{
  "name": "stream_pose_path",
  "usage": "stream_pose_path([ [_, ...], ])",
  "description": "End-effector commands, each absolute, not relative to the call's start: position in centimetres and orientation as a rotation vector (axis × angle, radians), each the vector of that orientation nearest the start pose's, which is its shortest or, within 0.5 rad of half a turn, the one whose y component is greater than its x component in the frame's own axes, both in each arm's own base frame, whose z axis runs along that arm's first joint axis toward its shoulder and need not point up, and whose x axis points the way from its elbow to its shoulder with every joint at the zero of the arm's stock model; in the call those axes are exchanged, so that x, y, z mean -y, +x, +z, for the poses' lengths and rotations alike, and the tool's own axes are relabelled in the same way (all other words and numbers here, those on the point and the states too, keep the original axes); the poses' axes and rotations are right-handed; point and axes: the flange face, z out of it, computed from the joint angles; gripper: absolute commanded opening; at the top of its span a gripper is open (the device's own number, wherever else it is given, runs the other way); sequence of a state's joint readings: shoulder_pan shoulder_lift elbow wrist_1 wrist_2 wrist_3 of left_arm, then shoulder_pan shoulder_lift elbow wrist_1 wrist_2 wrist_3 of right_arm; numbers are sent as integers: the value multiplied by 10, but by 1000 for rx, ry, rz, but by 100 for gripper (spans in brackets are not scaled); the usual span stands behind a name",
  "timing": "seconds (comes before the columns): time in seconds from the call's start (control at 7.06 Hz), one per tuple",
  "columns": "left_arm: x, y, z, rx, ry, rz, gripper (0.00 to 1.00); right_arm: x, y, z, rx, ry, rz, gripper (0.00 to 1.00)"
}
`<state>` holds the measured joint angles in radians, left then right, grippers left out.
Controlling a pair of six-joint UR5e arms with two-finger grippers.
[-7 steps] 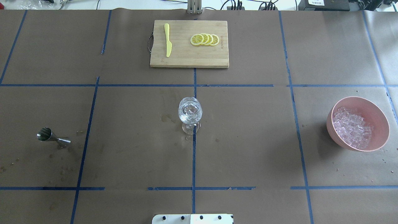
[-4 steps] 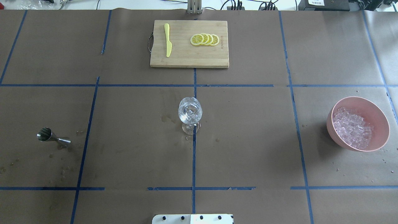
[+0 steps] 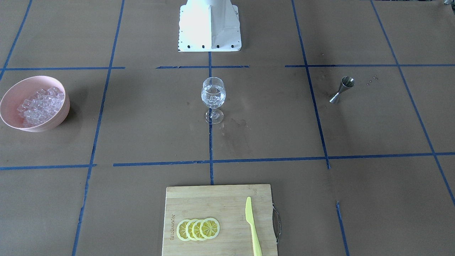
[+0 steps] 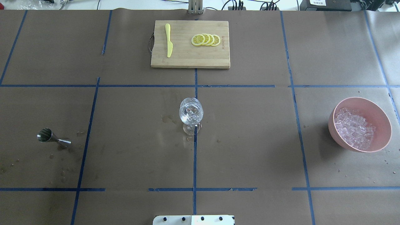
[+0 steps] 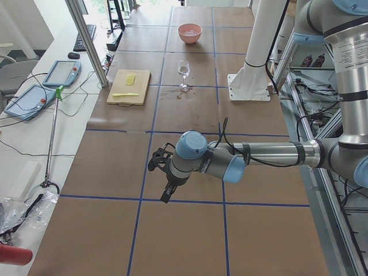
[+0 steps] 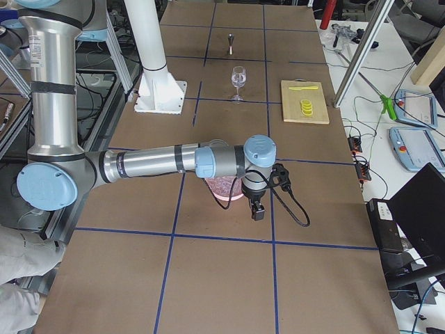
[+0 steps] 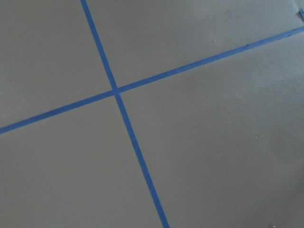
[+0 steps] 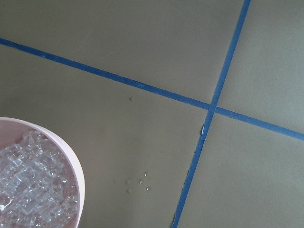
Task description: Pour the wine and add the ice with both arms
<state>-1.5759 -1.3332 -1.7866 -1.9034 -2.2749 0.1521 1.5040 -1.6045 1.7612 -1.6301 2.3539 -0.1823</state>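
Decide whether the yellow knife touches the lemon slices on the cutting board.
Apart. The overhead view shows bare board between the knife and the lemon slices.

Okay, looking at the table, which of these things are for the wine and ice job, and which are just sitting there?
For the job:
wine glass, centre of the table
jigger
ice in the pink bowl

Just lying about:
cutting board
lemon slices on it
yellow knife on it
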Motion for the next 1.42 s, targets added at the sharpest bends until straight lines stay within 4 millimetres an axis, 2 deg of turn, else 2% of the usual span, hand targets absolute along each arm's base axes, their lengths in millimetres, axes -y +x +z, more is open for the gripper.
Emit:
stream_pose_path([
  [0.0,474,-77,580,-685,64,140,100,490,30,597,780,125,-271,100],
  [0.14,509,-75,562,-690,2,123,100,489,31,592,777,139,-275,100],
  [0.28,508,-74,567,-693,-3,116,100,486,31,593,782,140,-281,100],
  [0.43,511,-74,576,-694,10,123,100,488,30,579,783,166,-289,100],
  [0.57,507,-75,561,-696,55,139,100,489,30,574,783,172,-286,100],
  [0.71,490,-75,553,-695,75,143,100,482,31,582,788,158,-290,100],
  [0.85,494,-75,547,-688,87,148,100,478,26,591,805,137,-291,100],
  [0.99,501,-74,548,-683,140,173,100,466,9,590,909,117,-308,100],
  [1.13,506,-74,554,-677,204,194,100,475,5,594,832,105,-312,100],
  [1.28,512,-72,564,-680,244,211,100,466,11,578,754,106,-309,100],
])
